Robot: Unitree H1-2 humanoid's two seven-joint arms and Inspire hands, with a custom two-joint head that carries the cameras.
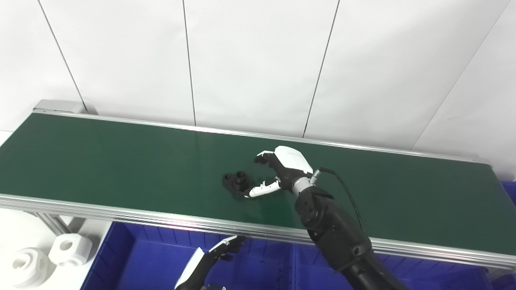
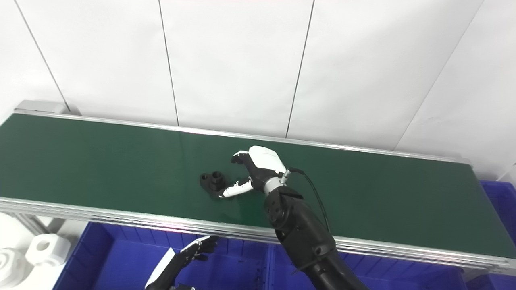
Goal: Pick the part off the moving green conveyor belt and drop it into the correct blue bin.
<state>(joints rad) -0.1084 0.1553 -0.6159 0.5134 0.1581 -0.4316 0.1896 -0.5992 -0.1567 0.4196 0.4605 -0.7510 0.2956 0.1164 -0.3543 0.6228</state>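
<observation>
A small black part [image 1: 236,181] lies on the green conveyor belt [image 1: 121,161], near its front edge at mid-length. My right hand [image 1: 278,169] hovers just right of the part, open, with its thumb reaching to the part's near side and its fingers spread above the far side. It holds nothing. My left hand [image 1: 219,251] hangs low over the blue bin [image 1: 153,257] in front of the belt, fingers apart and empty. The part also shows in the right eye view [image 2: 213,181].
Blue bins [image 1: 306,270] run along below the belt's front rail, with another at the far right [image 1: 508,193]. White parts [image 1: 68,249] lie on the white surface at the lower left. A white panelled wall stands behind the belt.
</observation>
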